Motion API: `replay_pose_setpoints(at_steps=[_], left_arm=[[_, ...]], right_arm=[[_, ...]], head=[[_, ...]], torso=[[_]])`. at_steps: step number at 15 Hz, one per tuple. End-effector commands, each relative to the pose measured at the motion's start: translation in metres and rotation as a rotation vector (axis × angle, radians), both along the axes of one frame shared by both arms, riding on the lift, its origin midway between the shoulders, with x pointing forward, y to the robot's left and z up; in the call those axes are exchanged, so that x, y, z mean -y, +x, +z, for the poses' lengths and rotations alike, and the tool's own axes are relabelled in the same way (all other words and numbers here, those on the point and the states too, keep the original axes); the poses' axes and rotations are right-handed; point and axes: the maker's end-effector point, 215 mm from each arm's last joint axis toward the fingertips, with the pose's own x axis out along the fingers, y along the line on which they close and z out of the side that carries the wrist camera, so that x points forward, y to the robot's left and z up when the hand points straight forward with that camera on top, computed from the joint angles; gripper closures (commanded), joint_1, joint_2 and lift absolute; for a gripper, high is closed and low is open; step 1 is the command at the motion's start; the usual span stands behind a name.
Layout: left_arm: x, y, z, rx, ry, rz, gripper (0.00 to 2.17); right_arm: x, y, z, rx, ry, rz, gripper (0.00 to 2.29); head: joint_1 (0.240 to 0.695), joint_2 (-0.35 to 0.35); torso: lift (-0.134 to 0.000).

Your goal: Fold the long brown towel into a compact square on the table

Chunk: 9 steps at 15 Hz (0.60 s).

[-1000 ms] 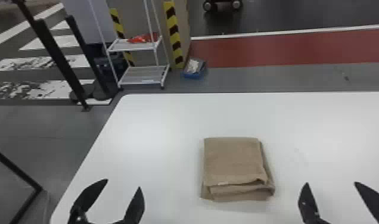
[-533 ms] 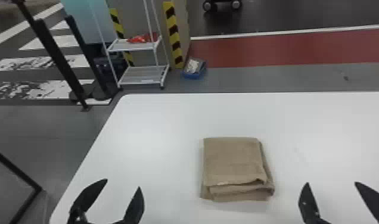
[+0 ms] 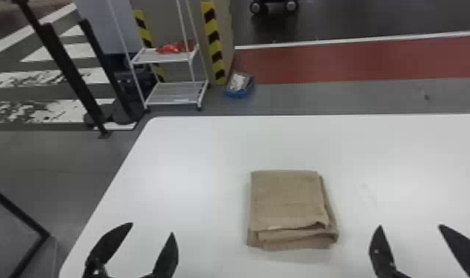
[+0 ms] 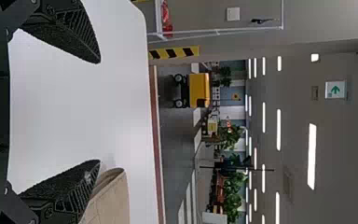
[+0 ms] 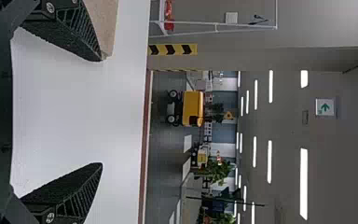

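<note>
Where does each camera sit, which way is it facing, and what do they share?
Head view: on the head, facing forward and down at the table and folded towel; left gripper and right gripper show.
Left wrist view: on that wrist, looking outward past its fingers across the table.
Right wrist view: on that wrist, likewise past its own fingers.
Both wrist views share the towel's edge and a yellow cart.
</note>
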Motion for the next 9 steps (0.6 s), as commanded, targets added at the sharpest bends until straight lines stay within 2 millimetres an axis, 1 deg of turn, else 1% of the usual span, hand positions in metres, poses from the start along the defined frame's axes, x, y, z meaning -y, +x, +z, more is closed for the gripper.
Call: replay_pose_setpoints(at_steps=[1, 9], left_arm=[[-0.0001, -0.0003, -0.0008, -0.001, 0.000, 0.002, 0.13], [0.0001, -0.0005, -0.0036, -0.006, -0.003, 0.002, 0.13]], right_arm=[[-0.0001, 0.0001, 0.0002, 0.000, 0.002, -0.002, 0.09], [-0.0002, 0.0003, 0.0030, 0.009, 0.003, -0.001, 0.09]], head=[[0.695, 0.209], [0.695, 0.208]], torso=[[-0.123], [-0.123]])
